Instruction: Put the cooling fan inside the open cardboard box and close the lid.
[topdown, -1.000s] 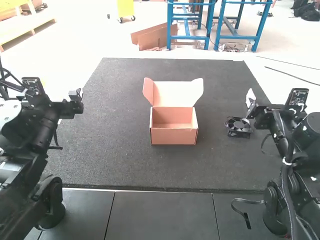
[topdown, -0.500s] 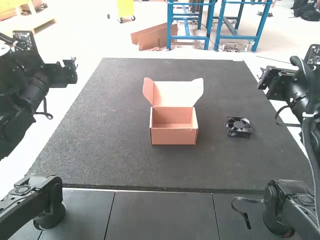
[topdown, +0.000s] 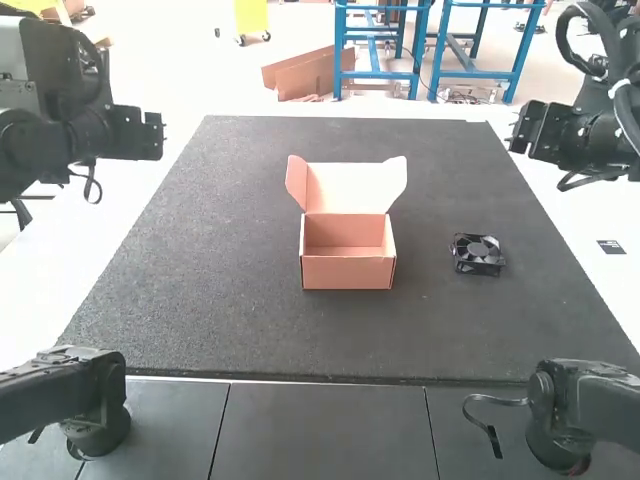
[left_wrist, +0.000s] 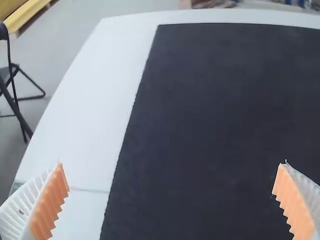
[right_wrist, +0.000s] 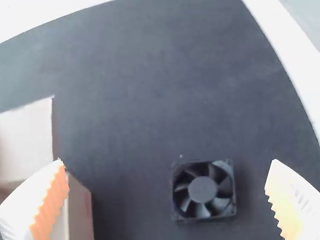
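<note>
Fan (topdown: 477, 254) lies flat on the mat (topdown: 220, 260), right of the box (topdown: 347, 250) and apart from it, not yet picked up; the box stands mid-mat with its lid upright at the back, so the way in is free; our right tool (right_wrist: 167, 200) hangs above the fan, spread wide, ready, we judge, to descend; our left tool (left_wrist: 170, 200), likewise spread, hangs over the mat's left edge, likely kept for the lid.

— Any print readable on the cardboard box (topdown: 348, 262) or the cooling fan (right_wrist: 204, 190)?
— None. The box faces are plain, and the fan hub under the right gripper (right_wrist: 165, 170) shows no legible mark. A small dark tag (topdown: 610, 246) on the desk (topdown: 592, 290), on that gripper's side, is too small to read.
</note>
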